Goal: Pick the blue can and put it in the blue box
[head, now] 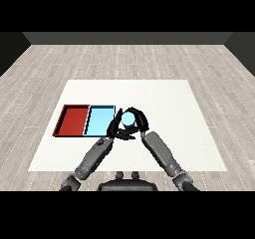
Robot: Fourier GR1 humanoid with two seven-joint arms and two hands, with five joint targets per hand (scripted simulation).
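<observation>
The right hand (pixel 138 121) curls round the blue can (pixel 128 118), holding it upright just beside the blue box (pixel 99 120), ready to carry across. The left hand (pixel 115 128) cups the can's other side, apparently steadying it. The red tray (pixel 72 119) lies beyond, on the desk (pixel 174 108).

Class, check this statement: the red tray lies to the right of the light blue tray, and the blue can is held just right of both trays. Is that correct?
Not quite. In the head view the red tray lies to the left of the light blue tray, not the right. The rest stands: the blue can is held just right of both trays.
</observation>
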